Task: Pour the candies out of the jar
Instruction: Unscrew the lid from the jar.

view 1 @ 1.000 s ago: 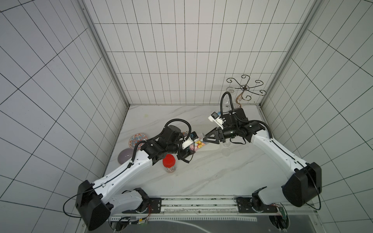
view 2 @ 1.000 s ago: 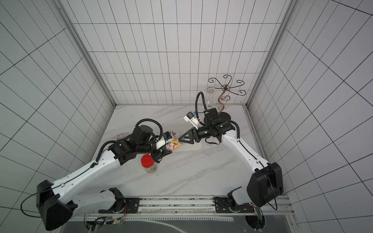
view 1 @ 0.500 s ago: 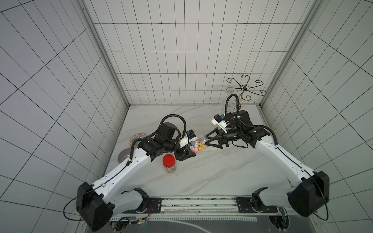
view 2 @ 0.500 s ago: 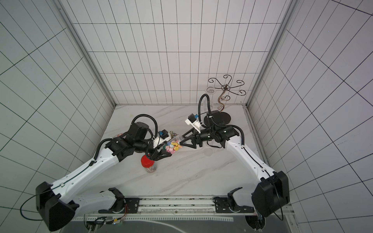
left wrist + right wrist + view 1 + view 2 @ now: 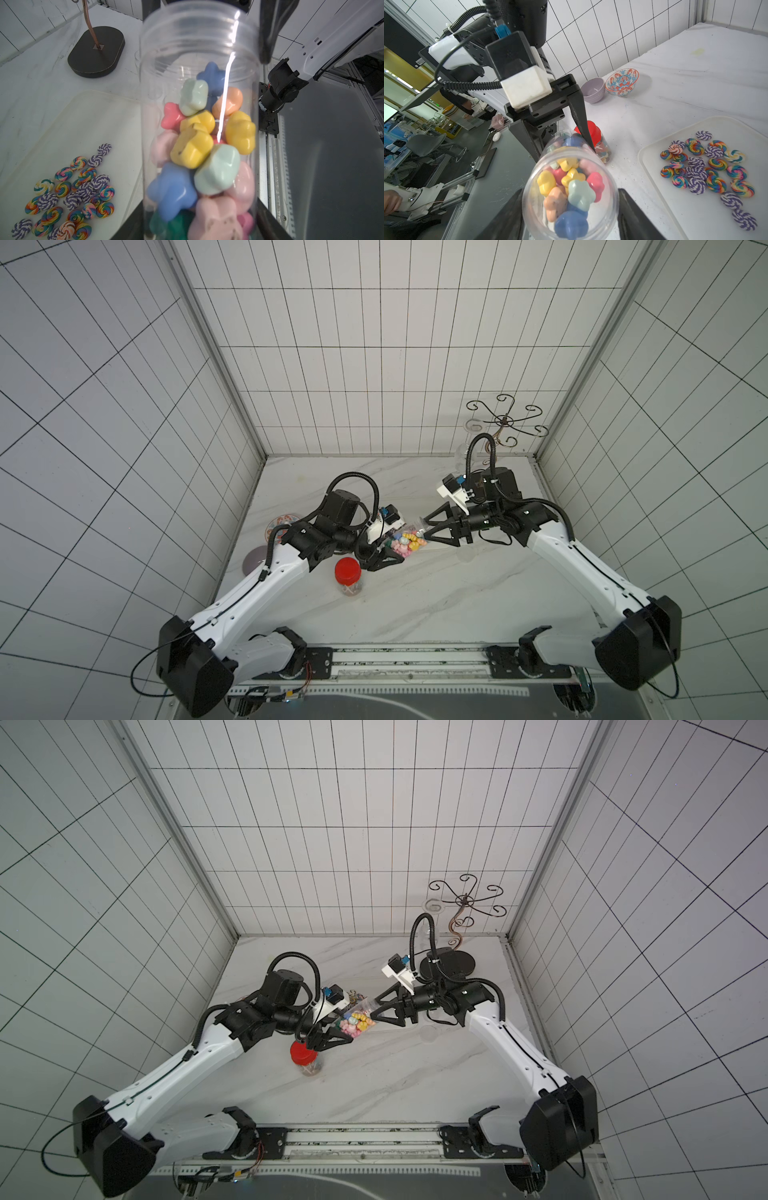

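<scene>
Bare marble (image 5: 436, 614) toward front rail (image 5: 407, 659): open passage. Centre blocked by raised jar (image 5: 405, 541), with capped jar (image 5: 348, 575) just beside and tray (image 5: 93, 116) near. Left edge: bowls (image 5: 592, 89). Far right corner: stand (image 5: 453, 969).

Both top views look steeply down from high up at the whole table (image 5: 415, 605), nearly identical. Wrist cams sit right up close on the jar (image 5: 197, 31) from opposite ends, sharing it.
</scene>
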Tool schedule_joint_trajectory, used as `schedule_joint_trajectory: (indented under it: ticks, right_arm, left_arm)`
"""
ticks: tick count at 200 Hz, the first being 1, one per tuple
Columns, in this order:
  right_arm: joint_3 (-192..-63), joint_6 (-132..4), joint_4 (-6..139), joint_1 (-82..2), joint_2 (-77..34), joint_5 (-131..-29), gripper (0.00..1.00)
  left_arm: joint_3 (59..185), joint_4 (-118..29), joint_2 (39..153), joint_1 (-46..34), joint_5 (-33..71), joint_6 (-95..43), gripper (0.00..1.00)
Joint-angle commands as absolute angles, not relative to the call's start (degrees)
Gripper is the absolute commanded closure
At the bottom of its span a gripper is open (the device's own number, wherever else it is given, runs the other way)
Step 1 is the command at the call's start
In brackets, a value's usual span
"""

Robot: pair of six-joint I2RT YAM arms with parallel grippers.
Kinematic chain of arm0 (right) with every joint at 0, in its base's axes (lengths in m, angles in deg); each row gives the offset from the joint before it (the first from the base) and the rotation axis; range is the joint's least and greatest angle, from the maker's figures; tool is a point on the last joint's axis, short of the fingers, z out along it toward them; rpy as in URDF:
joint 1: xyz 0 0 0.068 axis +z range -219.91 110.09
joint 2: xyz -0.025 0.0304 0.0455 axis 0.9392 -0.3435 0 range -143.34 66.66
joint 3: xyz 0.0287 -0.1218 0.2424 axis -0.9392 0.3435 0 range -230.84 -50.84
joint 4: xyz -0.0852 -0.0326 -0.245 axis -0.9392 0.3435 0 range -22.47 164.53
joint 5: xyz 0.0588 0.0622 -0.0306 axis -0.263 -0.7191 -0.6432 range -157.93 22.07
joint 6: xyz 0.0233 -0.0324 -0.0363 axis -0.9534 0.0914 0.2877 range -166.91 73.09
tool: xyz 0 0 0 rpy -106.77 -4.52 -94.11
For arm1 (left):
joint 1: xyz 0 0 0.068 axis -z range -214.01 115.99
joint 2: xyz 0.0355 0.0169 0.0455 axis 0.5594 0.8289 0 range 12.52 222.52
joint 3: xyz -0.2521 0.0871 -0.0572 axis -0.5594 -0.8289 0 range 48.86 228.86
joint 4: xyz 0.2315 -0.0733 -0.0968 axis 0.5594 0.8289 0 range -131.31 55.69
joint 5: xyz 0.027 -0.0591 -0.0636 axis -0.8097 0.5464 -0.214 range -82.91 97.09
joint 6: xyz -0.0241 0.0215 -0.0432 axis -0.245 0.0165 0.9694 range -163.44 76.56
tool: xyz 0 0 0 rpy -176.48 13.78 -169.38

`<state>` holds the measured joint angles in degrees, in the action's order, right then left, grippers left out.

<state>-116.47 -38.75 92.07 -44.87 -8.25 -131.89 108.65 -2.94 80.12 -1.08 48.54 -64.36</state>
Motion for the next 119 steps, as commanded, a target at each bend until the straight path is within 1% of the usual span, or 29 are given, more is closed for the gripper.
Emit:
schedule_joint_trajectory:
  ticks: [1, 31, 66, 81, 100, 119]
  right_arm:
    - [-116.5, -40.0, 93.4, -44.9, -8.6, -133.3, 0.31]
    - [-118.6, -40.9, 94.6, -44.9, -8.9, -132.1, 0.27]
    - [-121.2, -42.0, 96.4, -44.9, -9.0, -128.4, 0.17]
    - [-122.4, -42.3, 97.2, -44.9, -9.0, -127.5, 0.17]
    - [-124.4, -44.4, 97.8, -44.9, -8.7, -125.6, 0.15]
    - [-127.5, -47.0, 100.1, -44.9, -8.8, -121.9, 0.11]
  left_arm:
    - [109.3, -9.0, 78.7, -1.8, 48.7, -63.6, 0.51]
    - [108.3, -9.6, 78.0, -1.8, 47.7, -63.7, 0.51]
    - [108.1, -9.8, 78.1, -1.8, 47.2, -64.0, 0.51]
    - [108.0, -9.9, 78.1, -1.8, 46.3, -64.1, 0.51]
    - [107.5, -10.2, 78.1, -1.6, 43.4, -64.2, 0.51]
    - [106.7, -11.2, 77.7, -1.1, 38.5, -64.3, 0.51]
